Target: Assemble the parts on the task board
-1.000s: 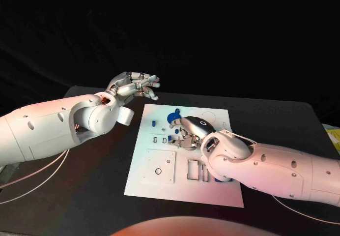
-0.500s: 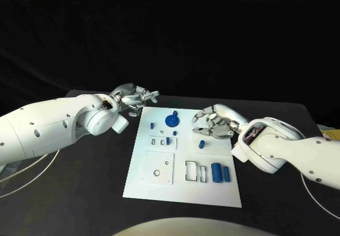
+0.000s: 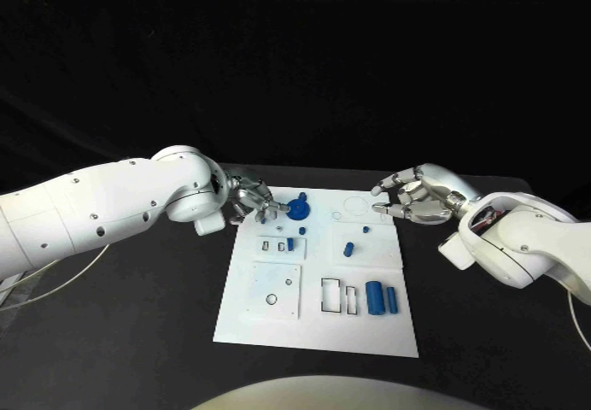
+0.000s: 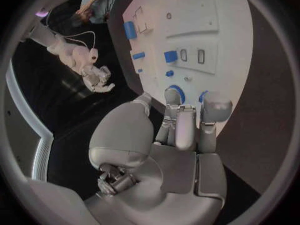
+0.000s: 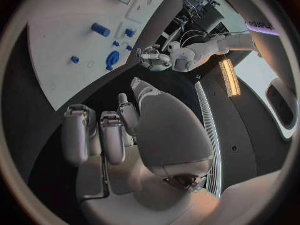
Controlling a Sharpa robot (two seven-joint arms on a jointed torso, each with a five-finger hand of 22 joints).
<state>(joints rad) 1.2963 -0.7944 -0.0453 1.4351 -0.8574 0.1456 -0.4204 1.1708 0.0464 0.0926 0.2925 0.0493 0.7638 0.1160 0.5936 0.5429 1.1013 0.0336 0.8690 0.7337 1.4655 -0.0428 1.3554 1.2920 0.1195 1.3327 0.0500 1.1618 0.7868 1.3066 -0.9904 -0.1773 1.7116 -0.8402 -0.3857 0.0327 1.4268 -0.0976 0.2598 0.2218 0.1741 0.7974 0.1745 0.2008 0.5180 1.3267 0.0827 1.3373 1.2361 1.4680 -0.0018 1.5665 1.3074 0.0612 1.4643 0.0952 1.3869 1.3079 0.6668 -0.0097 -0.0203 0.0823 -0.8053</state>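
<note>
Left hand [image 3: 250,201], fingers loosely spread and empty, hovers at the board's [image 3: 277,316] upper-left edge, just left of the blue disc [image 3: 297,207]; right hand [image 3: 417,196], curled and empty, sits farther away, off the upper-right corner.

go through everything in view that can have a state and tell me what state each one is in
left hand: holds nothing, fingers at the task board's far left corner beside the blue disc.
right hand: holds nothing, fingers curled, off the board's far right edge.
blue disc: on the board.
two blue cylinders: lying side by side.
task board: flat on the table.
</note>
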